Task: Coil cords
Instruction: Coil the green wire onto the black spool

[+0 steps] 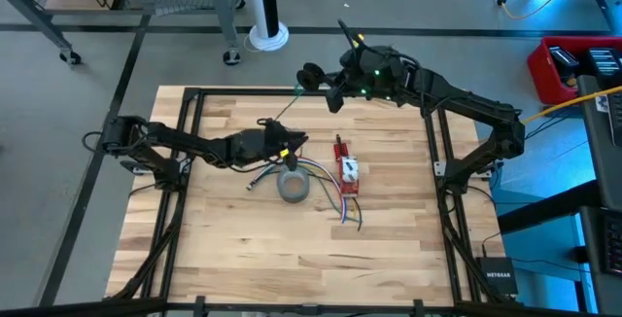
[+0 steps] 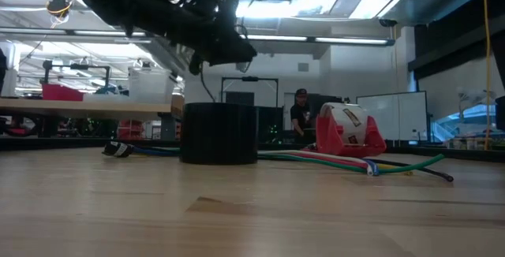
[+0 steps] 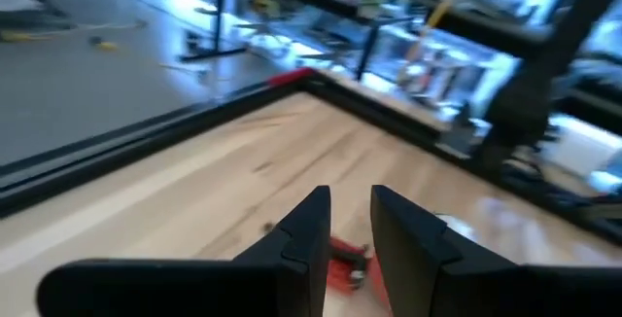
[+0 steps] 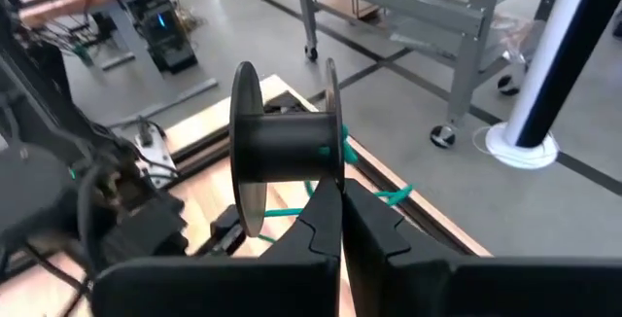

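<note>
Cords on wooden table.

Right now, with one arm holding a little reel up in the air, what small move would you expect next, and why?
Probably the left gripper drops to the loose cords beside the grey tape roll. It hovers above them with its fingers a little apart and nothing between them. The right gripper, shut on the rim, holds the black reel high, seemingly waiting.
</note>
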